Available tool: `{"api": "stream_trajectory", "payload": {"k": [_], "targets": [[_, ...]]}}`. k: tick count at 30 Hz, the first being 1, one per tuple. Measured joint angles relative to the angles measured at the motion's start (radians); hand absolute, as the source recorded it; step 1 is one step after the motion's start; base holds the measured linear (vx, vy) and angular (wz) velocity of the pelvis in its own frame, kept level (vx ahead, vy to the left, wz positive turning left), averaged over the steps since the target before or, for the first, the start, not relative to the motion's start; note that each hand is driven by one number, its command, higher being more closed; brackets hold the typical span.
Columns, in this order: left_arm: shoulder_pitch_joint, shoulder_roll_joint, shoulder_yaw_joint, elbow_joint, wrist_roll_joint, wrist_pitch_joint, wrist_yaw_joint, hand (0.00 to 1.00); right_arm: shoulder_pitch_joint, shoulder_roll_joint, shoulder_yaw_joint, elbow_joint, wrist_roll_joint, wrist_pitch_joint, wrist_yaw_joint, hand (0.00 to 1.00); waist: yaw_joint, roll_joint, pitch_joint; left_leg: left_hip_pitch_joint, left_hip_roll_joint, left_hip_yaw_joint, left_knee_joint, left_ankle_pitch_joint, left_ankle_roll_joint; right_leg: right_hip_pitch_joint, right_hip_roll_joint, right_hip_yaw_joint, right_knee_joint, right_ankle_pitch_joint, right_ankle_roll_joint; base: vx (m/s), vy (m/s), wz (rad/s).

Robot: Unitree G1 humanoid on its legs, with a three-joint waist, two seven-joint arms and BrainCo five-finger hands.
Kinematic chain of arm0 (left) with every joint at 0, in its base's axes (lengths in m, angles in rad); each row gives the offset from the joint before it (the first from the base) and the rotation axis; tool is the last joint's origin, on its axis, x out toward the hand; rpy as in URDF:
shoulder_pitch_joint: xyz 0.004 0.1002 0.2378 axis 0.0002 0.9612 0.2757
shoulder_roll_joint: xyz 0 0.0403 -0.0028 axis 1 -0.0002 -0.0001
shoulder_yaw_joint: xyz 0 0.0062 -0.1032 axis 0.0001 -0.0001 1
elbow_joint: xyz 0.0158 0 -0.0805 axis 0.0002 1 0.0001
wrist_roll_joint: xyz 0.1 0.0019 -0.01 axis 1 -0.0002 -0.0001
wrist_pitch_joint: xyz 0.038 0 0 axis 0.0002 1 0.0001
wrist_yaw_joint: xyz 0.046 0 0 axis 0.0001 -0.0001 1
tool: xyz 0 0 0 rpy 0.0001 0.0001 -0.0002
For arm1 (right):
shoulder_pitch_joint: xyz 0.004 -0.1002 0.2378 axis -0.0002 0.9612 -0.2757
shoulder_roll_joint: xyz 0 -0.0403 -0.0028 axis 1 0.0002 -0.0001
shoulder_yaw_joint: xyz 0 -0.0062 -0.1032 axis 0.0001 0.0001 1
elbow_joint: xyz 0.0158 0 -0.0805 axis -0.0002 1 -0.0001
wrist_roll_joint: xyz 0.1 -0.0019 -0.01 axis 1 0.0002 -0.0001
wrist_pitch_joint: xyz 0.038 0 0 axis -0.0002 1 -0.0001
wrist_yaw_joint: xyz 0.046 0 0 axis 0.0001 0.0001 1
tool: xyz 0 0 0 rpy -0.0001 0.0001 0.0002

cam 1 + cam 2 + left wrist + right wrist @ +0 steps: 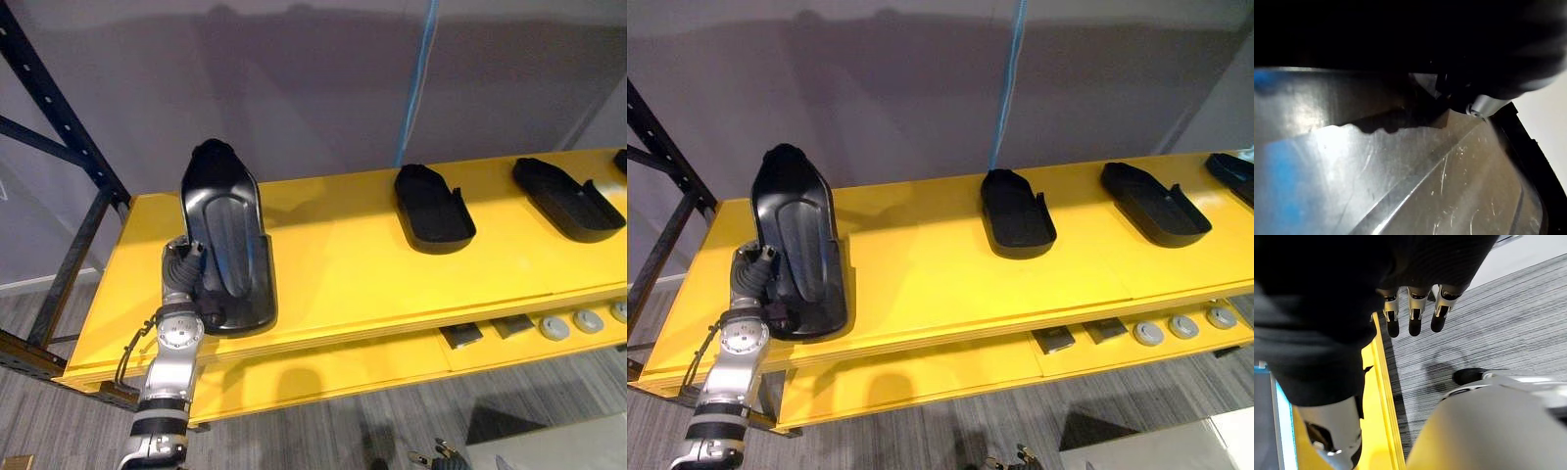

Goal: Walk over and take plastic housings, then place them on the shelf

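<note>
A large black plastic housing point(227, 240) stands tilted on the left part of the yellow shelf point(343, 274), its far end raised. My left hand point(184, 276) is at its near left rim, fingers curled on the rim; the left wrist view has the housing's glossy inner surface point(1415, 171) very close, with a silver finger point(1483, 105) at its edge. Three more black housings point(431, 208) point(568, 199) lie flat further right on the shelf. Low beside the shelf's yellow edge point(1382, 396), my right hand point(1410, 316) hangs over the grey floor with straight fingers and holds nothing.
A dark blue rack upright point(59, 127) rises at the shelf's left end. A lower yellow level carries grey round parts point(554, 328) and small dark blocks point(460, 337). Behind the shelf is a grey wall with a blue strip point(416, 78). A white surface point(558, 446) sits low on the right.
</note>
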Motion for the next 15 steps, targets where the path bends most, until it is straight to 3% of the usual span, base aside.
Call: {"api": "stream_trajectory", "payload": {"k": [6,12,15], "targets": [[-0.090,0.001,0.001,0.120,-0.006,0.002,0.008,1.00,0.010,0.001,0.010,-0.018,-0.016,0.000,0.000,0.00,-0.022,0.000,0.003,-0.031,0.003,0.030,0.003,0.001,-0.003,-0.043,0.009,0.028,-0.008,0.011,0.002,0.00,-0.018,-0.14],[-0.202,0.006,0.002,0.222,-0.081,0.006,0.047,1.00,0.010,0.001,0.019,-0.048,-0.025,-0.001,-0.001,0.00,-0.041,0.000,0.023,-0.066,0.007,0.043,0.004,0.001,-0.004,-0.079,0.017,0.043,-0.011,0.021,-0.010,0.01,-0.022,-0.09],[-0.277,0.051,0.002,0.290,-0.081,0.008,0.065,1.00,0.010,-0.001,0.030,-0.080,-0.028,-0.004,-0.002,0.00,-0.052,0.000,0.044,-0.090,0.007,0.062,0.004,0.001,-0.004,-0.113,0.018,0.056,-0.010,0.030,-0.013,-0.06,-0.015,-0.17]]}}
